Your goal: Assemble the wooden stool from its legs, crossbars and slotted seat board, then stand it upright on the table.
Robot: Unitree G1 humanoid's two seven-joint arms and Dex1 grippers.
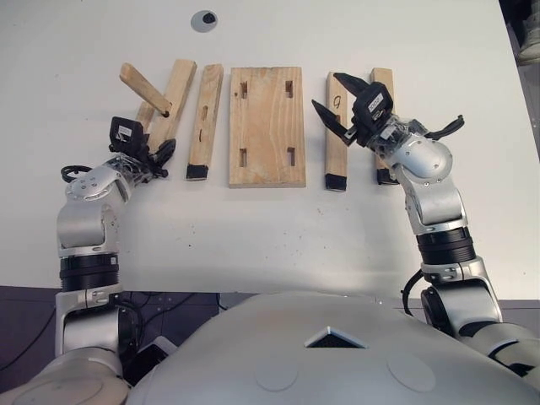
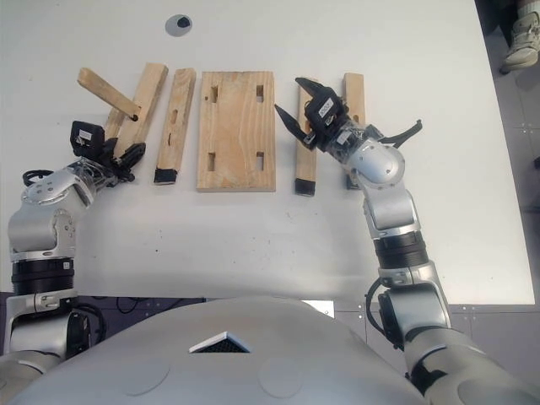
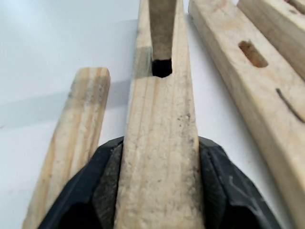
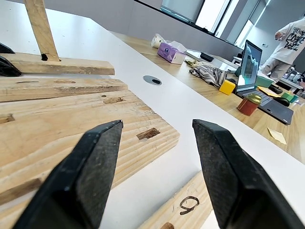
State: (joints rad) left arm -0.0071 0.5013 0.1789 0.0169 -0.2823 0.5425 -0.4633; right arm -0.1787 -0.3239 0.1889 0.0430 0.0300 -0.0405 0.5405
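Wooden parts lie in a row on the white counter (image 1: 278, 228). The slotted board (image 1: 267, 126) lies flat in the middle, with two legs on each side of it, all pointing away from the robot.

The outer left leg (image 1: 175, 97) has a crossbar (image 1: 142, 86) plugged into a hole in its top face; the crossbar sticks up and leans off to the left. The left tool (image 1: 162, 152) is pinching the near end of this leg, one black pad on each side of the wood, as the left wrist view shows close up. A thin stick (image 3: 71, 143) lies on the counter just beside the gripped leg. The inner left leg (image 1: 205, 118) lies between the gripped leg and the board, touching neither, with a black cap on its near end.

The right tool (image 1: 325, 90) hangs with its fingers spread wide over the inner right leg (image 1: 335, 160), holding nothing. That leg bears a pen mark and a black cap on its near end. The outer right leg (image 1: 384, 80) lies beside it, partly hidden by the arm.

A grey disc (image 1: 203, 20) sits in the counter beyond the parts.
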